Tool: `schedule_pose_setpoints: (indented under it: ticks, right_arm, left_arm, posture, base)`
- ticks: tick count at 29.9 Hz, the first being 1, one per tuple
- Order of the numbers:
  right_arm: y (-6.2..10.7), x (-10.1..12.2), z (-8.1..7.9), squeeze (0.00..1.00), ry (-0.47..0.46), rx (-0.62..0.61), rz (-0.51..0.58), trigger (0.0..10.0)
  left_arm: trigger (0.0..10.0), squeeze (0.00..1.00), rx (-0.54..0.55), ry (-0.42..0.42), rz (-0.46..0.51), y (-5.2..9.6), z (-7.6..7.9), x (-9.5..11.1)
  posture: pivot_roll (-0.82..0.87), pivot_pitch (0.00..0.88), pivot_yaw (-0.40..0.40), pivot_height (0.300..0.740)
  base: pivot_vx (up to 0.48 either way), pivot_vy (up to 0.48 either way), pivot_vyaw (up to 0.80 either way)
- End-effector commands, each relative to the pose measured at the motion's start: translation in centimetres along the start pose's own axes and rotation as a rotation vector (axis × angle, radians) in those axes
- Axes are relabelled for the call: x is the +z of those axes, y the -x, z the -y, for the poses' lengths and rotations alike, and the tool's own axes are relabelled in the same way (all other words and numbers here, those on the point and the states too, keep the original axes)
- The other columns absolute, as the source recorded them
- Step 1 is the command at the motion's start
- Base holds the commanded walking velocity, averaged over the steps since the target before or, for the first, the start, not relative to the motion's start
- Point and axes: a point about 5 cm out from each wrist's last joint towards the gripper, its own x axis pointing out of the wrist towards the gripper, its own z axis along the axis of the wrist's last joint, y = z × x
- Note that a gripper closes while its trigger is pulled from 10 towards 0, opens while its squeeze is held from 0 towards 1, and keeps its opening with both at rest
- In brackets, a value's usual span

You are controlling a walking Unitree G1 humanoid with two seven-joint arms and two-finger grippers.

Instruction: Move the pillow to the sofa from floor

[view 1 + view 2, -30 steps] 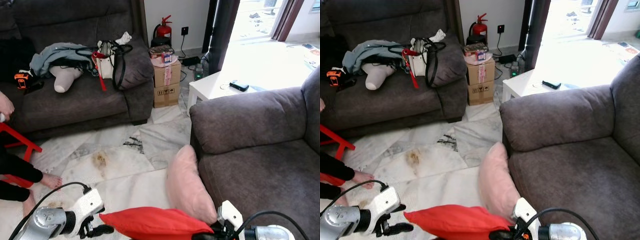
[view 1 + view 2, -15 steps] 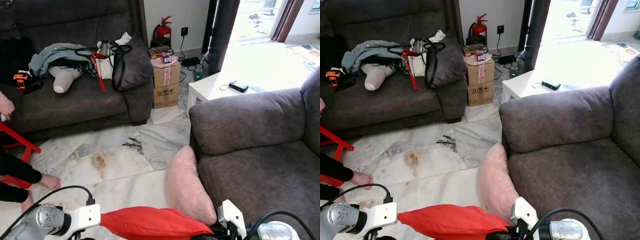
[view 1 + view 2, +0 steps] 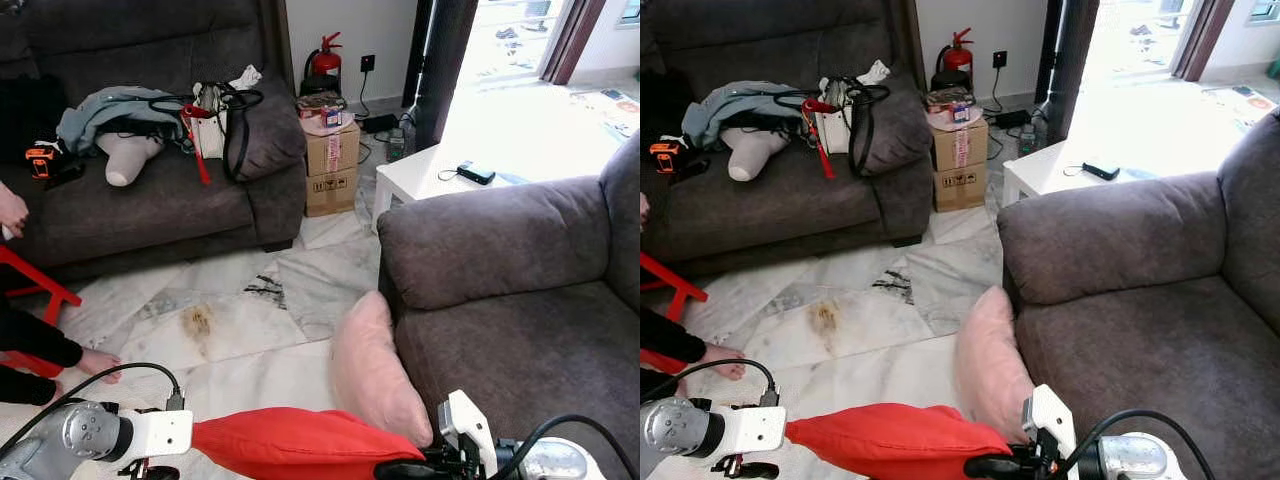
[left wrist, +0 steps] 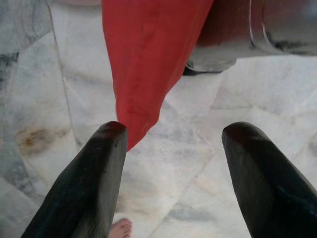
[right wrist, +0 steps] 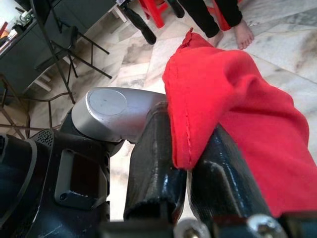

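Facing the near sofa (image 3: 520,300), grey, seat bare, its arm rising just past the robot's right side; that seat reads as the likely drop spot. A second sofa (image 3: 150,200) stands well apart across the marble floor (image 3: 260,310), loaded with clothes and bags.

Pink pillow (image 3: 375,370) leans upright against the near sofa's front, resting on the floor. Red pillow (image 3: 290,445) hangs off the floor, low between the two arms, held at one corner.

Right gripper (image 5: 185,168): fingers clenched on the red pillow's seamed corner, only a small fold of fabric between them. Left gripper (image 4: 171,163): fingers spread apart, nothing between them; the pillow's opposite tip dangles just above one finger (image 4: 89,183).

A person's bare foot (image 3: 95,362) and dark-trousered leg sit near on the left, beside a red stool leg (image 3: 45,285).

Risks, judged from here:
- One-corner pinch is thin. A swing up toward the seat could pull the fabric free and drop the pillow back on the floor.
- The free end hangs slack; it may catch on the left finger or drag the pink pillow over as it passes.
- A wide left-arm move could come near the person's foot.
- The pink pillow remains on the floor; the task may mean that one too.
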Motion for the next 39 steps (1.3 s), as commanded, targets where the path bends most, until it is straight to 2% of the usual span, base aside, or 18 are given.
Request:
schedule_pose_setpoints:
  ticks: [1, 5, 6, 8, 11, 15, 16, 18, 22, 27, 33, 39]
  right_arm:
    - [-0.2, 2.3, -0.8, 0.0, 0.083, 0.079, 0.097, 10.0]
    - [-0.1, 2.0, -0.8, 0.0, 0.081, 0.076, 0.079, 10.0]
    - [-0.1, 2.0, -0.8, 0.0, 0.078, 0.078, 0.08, 10.0]
    - [-0.2, 2.1, -0.7, 0.0, 0.075, 0.075, 0.087, 10.0]
    - [-0.3, 2.1, -0.7, 0.0, 0.074, 0.074, 0.089, 10.0]
    - [-0.5, 2.1, -0.7, 0.0, 0.073, 0.074, 0.089, 10.0]
    - [-0.5, 2.1, -0.7, 0.0, 0.073, 0.074, 0.089, 10.0]
    - [-0.5, 2.0, -0.7, 0.0, 0.071, 0.074, 0.089, 10.0]
    - [-0.5, 2.0, -0.6, 0.0, 0.072, 0.068, 0.083, 10.0]
    - [-0.4, 2.1, -0.7, 0.0, 0.073, 0.069, 0.085, 10.0]
    - [-0.5, 1.9, -0.8, 0.0, 0.069, 0.075, 0.078, 10.0]
    - [-0.5, 2.0, -0.8, 0.0, 0.069, 0.078, 0.077, 10.0]
  left_arm:
    - [10.0, 0.0, -0.004, -0.03, -0.041, 0.6, 0.0, -0.9]
    - [10.0, 0.0, -0.005, -0.061, -0.058, 0.8, -0.1, -1.1]
    - [10.0, 0.0, 0.011, -0.11, -0.12, 1.2, -0.4, -1.8]
    - [10.0, 0.0, 0.05, -0.131, -0.142, 1.3, -0.9, -2.1]
    - [10.0, 0.0, 0.076, -0.116, -0.131, 1.2, -1.1, -2.0]
    - [10.0, 0.0, 0.19, -0.103, -0.098, 0.9, -2.1, -1.5]
    - [10.0, 0.0, 0.19, -0.103, -0.098, 0.9, -2.1, -1.5]
    - [10.0, 0.0, 0.243, -0.068, -0.058, 0.5, -2.4, -1.1]
    - [10.0, 0.0, 0.215, -0.056, -0.033, -0.3, -1.8, -0.9]
    - [10.0, 0.0, 0.192, -0.035, -0.013, -0.6, -1.6, -0.8]
    - [10.0, 0.0, 0.107, 0.008, 0.03, -1.4, -0.7, -0.5]
    - [10.0, 0.0, 0.074, 0.001, 0.015, -1.5, -0.3, -0.8]
  posture:
    - [0.06, 0.061, 0.049, 0.74]
    - [0.06, 0.062, 0.045, 0.74]
    - [0.07, 0.061, 0.045, 0.74]
    - [0.07, 0.061, 0.045, 0.74]
    - [0.07, 0.061, 0.045, 0.74]
    - [0.06, 0.058, 0.044, 0.74]
    - [0.06, 0.058, 0.044, 0.74]
    - [0.06, 0.058, 0.044, 0.74]
    - [0.06, 0.055, 0.043, 0.74]
    - [0.06, 0.055, 0.04, 0.74]
    - [0.05, 0.057, 0.036, 0.74]
    - [0.05, 0.06, 0.035, 0.74]
  base:
    - [0.0, 0.0, 0.0]
    - [0.0, 0.0, 0.0]
    - [0.0, 0.0, 0.0]
    - [0.0, 0.0, 0.0]
    - [0.0, 0.0, 0.0]
    - [0.0, 0.0, 0.0]
    - [0.0, 0.0, 0.0]
    - [0.0, 0.0, 0.0]
    - [0.0, 0.0, 0.0]
    - [0.0, 0.0, 0.0]
    - [0.0, 0.0, 0.0]
    - [0.0, 0.0, 0.0]
